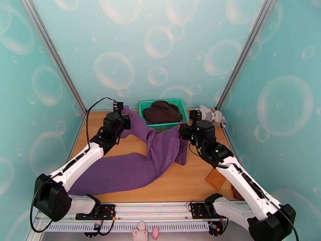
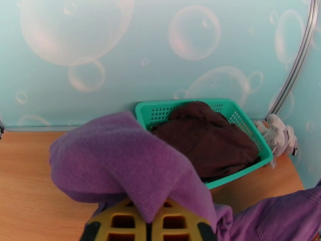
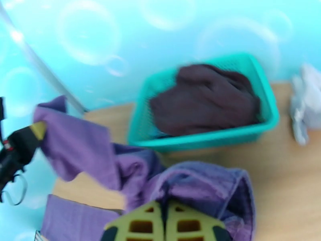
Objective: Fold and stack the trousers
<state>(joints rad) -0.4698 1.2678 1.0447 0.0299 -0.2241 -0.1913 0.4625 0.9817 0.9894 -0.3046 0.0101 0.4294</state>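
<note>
The left gripper sits at the bottom centre of the left wrist view. Its yellow fingers are pressed together, with a fold of the purple trousers pinched between them and the cloth draped over their tips. In the top view it is left of centre, raised off the table, holding one trouser leg up just beside the left end of the green basket.

The right gripper is at the bottom centre of the right wrist view, which is blurred. Its yellow fingers are likewise closed, with purple cloth bunched up just above them. In the top view it is right of centre, below the basket's right corner, gripping the edge of the trousers there.

The trousers spread across the middle of the table. One leg runs toward the lower left under the left arm, the other rises to the left gripper, and the wider part lies in front of the basket.

The table is light wood. The basket stands at the back centre and holds a dark brown garment. A grey plush toy lies just to the right of it in the corner. A flat brown piece rests at the lower right beside the right arm. Teal walls printed with bubbles enclose the table, with metal posts at the corners.
</note>
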